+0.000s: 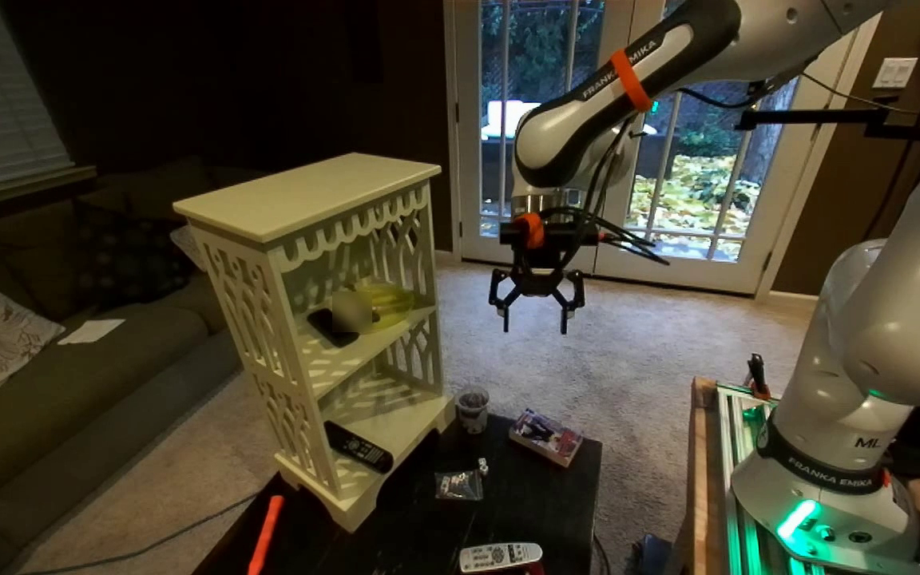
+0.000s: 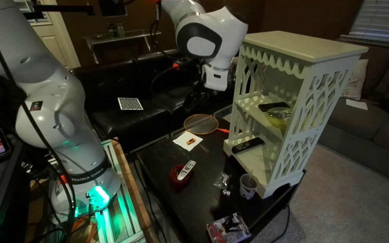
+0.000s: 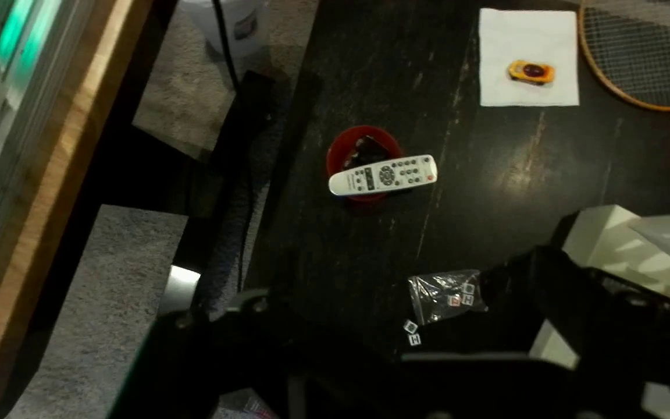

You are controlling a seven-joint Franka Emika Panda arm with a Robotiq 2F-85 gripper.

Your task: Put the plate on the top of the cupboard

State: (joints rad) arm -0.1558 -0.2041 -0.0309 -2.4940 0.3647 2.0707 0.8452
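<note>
Hanging empty, spread wide, the claw (image 1: 535, 327) seems at the approach step; at its nine o'clock in an exterior view, the plate (image 1: 396, 307) rests on the upper shelf (image 1: 328, 361) of the cupboard (image 1: 308, 192). Next, I judge, comes a level reach inside to grip it.

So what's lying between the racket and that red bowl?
A white sheet on the black table, with a small yellow toy car on top, lies between the racket and the red bowl. The wrist view shows this.

The arm (image 1: 554, 137) is white, the claw (image 1: 535, 330) black.
</note>
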